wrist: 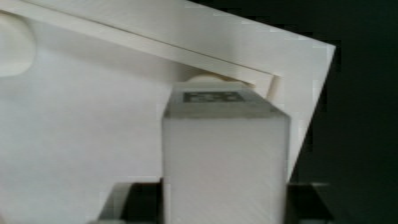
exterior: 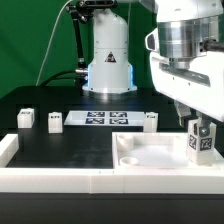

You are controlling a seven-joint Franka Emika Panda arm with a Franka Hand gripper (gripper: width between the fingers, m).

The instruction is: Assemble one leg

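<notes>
Gripping the leg [exterior: 201, 146], the end effector [exterior: 200, 132] holds it upright at a corner of the tray [exterior: 150, 162]. The leg is a white blocky post with a black-and-white tag.

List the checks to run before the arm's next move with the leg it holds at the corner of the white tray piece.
1. Grip: gripper shut on the leg, with the leg upright: ok.
2. Leg is at the corner recess of the white tray piece: ok.
3. Leg end centred exactly on that recess: cannot tell.
4. Leg seated in the recess: cannot tell.
5. Three spare legs stand on the table, apart from the tray piece: ok.
</notes>
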